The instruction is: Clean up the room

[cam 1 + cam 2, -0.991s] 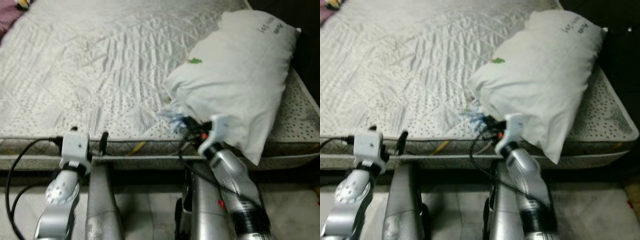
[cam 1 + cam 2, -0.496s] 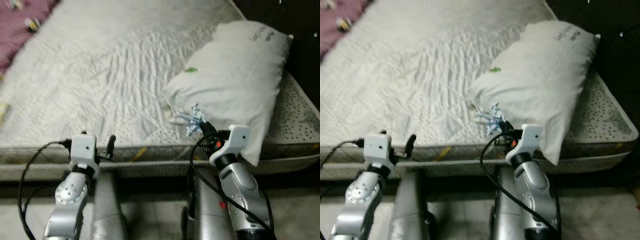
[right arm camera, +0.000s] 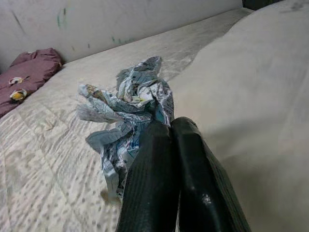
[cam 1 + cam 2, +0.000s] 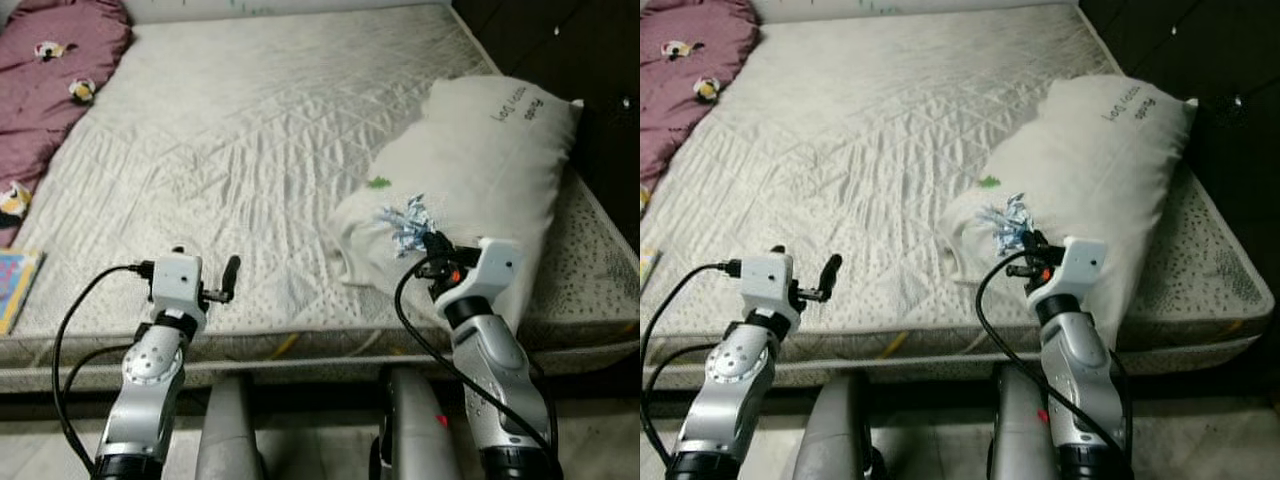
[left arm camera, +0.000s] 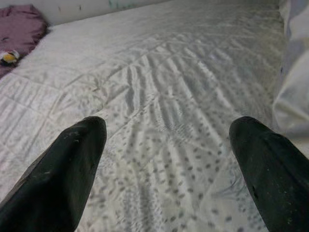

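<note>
Crumpled newspaper [image 3: 128, 108], centre-right, pinched by the right gripper [image 4: 428, 245] against a white pillow [image 4: 480, 170] on the mattress [image 4: 250, 130]. Maroon blanket [image 4: 50, 70] upper left. Left gripper [image 5: 166, 159] spread wide, lower left.

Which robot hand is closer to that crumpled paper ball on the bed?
Right. The right tool is shut on the crumpled paper, beside the white pillow. The left tool is open, hovering over the mattress, well away from it.

Bare quilted bed, seen from its side

A quilted mattress [image 4: 250, 130] carries a white pillow [image 4: 500, 170] along one side, a maroon blanket [image 4: 45, 80] at the far corner, and a book [image 4: 15, 290] on the edge.
</note>
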You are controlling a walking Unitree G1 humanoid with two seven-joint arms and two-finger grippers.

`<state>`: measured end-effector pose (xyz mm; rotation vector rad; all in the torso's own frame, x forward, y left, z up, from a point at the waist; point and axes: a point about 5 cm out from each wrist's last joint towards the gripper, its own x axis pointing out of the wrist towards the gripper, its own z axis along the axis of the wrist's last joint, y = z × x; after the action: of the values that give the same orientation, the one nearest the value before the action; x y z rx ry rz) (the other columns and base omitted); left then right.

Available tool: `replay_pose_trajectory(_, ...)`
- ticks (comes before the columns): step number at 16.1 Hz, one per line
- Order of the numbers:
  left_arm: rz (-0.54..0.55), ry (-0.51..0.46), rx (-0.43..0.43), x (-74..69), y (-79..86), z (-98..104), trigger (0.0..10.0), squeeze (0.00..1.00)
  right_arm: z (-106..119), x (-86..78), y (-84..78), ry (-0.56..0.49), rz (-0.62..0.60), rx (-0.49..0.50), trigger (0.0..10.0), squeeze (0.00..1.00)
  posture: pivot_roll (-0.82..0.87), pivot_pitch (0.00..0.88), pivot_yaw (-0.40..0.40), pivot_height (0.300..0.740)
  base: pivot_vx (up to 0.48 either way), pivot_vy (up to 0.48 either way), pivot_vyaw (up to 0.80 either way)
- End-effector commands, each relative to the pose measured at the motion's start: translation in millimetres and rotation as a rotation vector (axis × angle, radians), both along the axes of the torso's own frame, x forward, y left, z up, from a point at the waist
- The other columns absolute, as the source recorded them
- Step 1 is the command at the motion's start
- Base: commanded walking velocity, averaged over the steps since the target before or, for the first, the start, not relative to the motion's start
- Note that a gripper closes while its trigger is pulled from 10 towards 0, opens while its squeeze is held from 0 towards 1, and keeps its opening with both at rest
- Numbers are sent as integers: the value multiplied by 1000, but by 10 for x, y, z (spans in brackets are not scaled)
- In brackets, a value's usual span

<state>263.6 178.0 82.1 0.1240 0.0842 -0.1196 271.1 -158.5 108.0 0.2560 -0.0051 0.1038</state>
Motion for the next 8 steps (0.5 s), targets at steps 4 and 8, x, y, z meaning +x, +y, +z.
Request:
replay_pose_trajectory(4, 0, 40, -8, -64, -6, -97, 10000, 0, -20, -37, -45, 11, -25, -13, 10000, 0, -41, 0, 40, 719, 0, 0, 0)
replay_pose_trajectory(8, -13, 14, 7, -37, -3, -62, 10000, 0, -25, -61, -62, 17, -44, -18, 10000, 0, -44, 0, 41, 740, 0, 0, 0)
